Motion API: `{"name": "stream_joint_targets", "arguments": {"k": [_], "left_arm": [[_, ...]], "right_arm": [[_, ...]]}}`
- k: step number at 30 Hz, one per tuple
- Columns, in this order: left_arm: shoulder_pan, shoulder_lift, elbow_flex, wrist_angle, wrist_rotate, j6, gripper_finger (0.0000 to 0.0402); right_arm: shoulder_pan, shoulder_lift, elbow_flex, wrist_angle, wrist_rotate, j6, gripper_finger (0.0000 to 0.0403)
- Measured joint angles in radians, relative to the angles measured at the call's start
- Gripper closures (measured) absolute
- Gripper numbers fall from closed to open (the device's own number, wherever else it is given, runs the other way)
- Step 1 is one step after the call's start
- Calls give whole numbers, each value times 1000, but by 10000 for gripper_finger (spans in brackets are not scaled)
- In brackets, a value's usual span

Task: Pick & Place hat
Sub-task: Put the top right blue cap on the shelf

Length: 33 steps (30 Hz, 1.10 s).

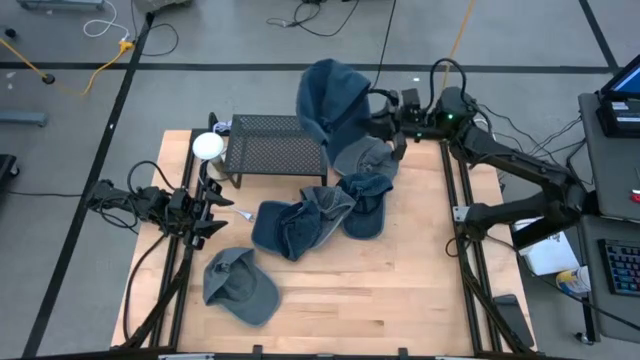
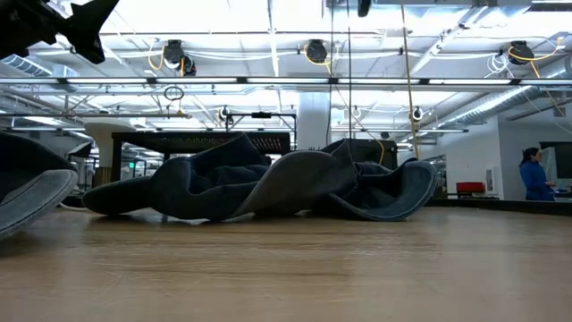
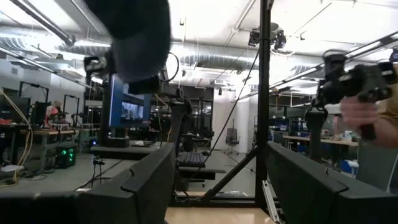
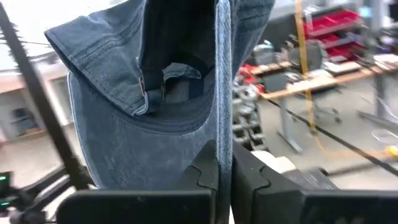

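A blue denim hat (image 1: 335, 95) hangs high over the table's far side with my right gripper (image 1: 378, 112) shut on it. In the right wrist view its hollow inside and back strap (image 4: 168, 81) face the camera. More denim hats lie in a heap (image 1: 310, 215) at the table's middle, also seen in the low view (image 2: 268, 188). A grey-blue hat (image 1: 240, 285) rests alone near the front left. My left gripper (image 1: 225, 210) stands open at the table's left, holding nothing. My right gripper pinches a thin flap of the hat's edge (image 4: 222, 140), seen edge-on, between its two fingers (image 4: 249, 171). The fingers come about level from the table's right side. The hat is lifted clear of the table and hangs out beyond the fingertips.
A black mesh rack (image 1: 275, 150) stands at the far left of the board with a white round object (image 1: 208, 147) beside it. Another grey hat (image 1: 365, 155) lies under the lifted one. Bare wood lies along the front right (image 1: 400, 290). A person (image 2: 534, 174) stands far behind.
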Motion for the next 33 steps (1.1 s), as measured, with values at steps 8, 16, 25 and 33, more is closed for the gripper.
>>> {"name": "stream_joint_targets", "arguments": {"k": [8, 16, 25, 33], "left_arm": [[0, 0, 0, 0, 0, 0, 151], [0, 0, 0, 0, 0, 0, 151], [0, 0, 0, 3, 0, 0, 151], [0, 0, 0, 56, 0, -2, 151]], "right_arm": [[176, 116, 149, 82, 55, -6, 400], [324, 271, 277, 188, 140, -30, 400], [424, 455, 437, 212, 213, -64, 400], [448, 572, 511, 275, 218, -57, 400]]}}
